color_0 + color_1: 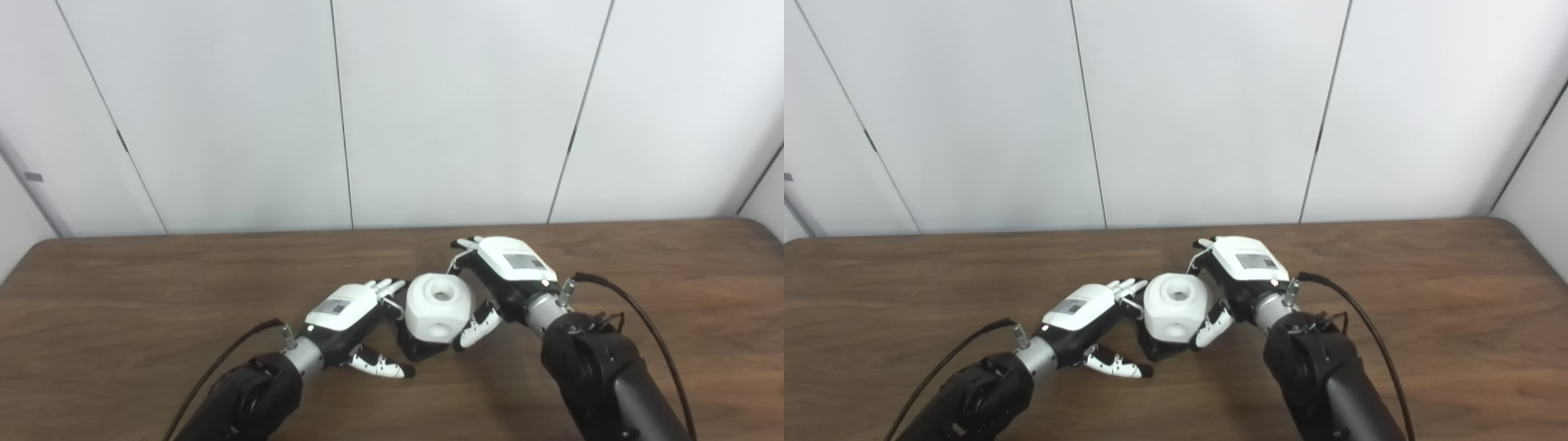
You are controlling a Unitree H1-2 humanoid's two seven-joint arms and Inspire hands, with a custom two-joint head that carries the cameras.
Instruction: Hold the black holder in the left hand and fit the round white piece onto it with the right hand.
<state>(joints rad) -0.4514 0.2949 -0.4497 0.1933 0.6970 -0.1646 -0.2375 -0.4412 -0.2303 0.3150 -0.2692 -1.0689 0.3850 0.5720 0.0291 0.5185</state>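
The round white piece (439, 306) sits on top of the black holder (422, 351), which stands on the table at the centre; only the holder's lower front shows. My right hand (502, 275) wraps the white piece from the right, its fingers behind the piece and its thumb pressed on the front right side. My left hand (349, 309) lies just left of the holder. Its fingers (386, 285) stretch almost straight toward the piece's left side, and its thumb (380, 366) lies low in front, ending just short of the holder.
The brown wooden table (122, 288) runs to a white panelled wall (343, 110) at the back. Black cables (637, 306) trail from both wrists. Both forearms come in at the bottom edge.
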